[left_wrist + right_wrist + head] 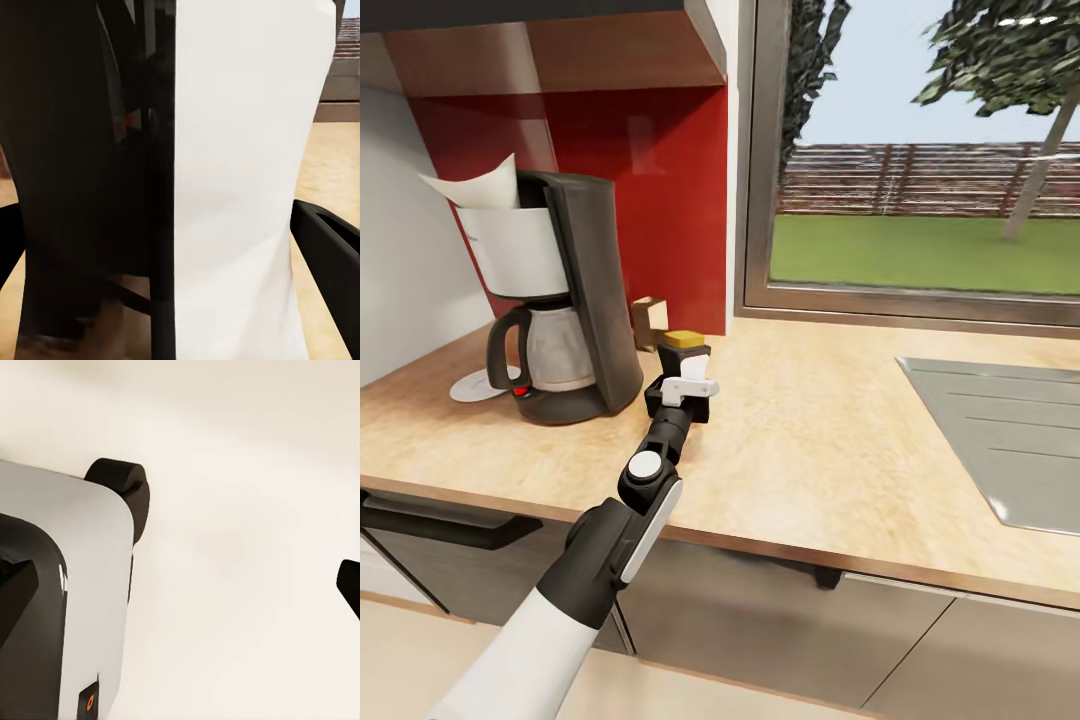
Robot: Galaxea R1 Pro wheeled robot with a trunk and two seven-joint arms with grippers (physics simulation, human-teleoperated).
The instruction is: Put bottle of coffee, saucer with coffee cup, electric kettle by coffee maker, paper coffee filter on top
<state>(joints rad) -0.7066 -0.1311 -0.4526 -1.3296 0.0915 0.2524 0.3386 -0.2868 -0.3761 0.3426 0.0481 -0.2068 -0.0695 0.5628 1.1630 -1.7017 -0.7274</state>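
Head cam overlooks countertop

Bright daylight enters by the window; soft shadows lie on the bench. The left wrist close-up is blurred.

Black coffee maker, red backsplash

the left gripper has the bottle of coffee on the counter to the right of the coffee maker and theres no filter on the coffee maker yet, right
Not quite. The head view shows a paper coffee filter already sitting in the top of the coffee maker. The rest holds: the left gripper is around the bottle of coffee on the countertop, right of the coffee maker.
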